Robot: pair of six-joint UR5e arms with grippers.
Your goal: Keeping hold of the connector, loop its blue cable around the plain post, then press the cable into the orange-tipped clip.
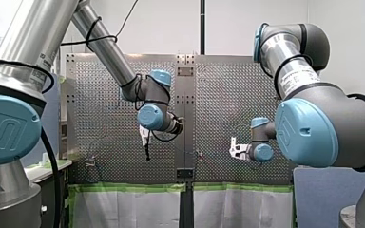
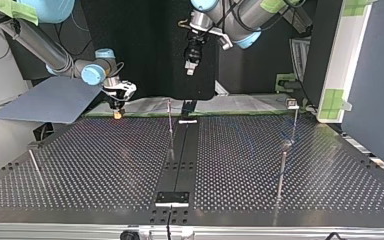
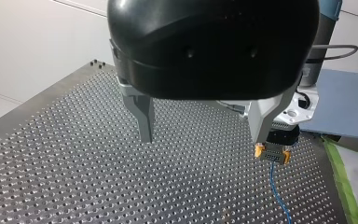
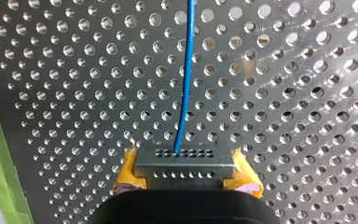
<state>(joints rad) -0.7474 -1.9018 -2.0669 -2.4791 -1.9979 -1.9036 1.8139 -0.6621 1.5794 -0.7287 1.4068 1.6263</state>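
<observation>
My right gripper is shut on a small grey connector, with yellow pads pressing both of its sides. A blue cable runs from the connector straight ahead over the perforated table. In the left wrist view the same connector and cable show just past my left gripper. That gripper hangs open and empty above the table. In the top view my right gripper sits low at the far left edge and my left gripper hangs high near the middle.
Thin upright posts stand on the table in the top view: one near the middle, one at the right, one with a pale head behind it, one at the left. Green tape lines the far edge.
</observation>
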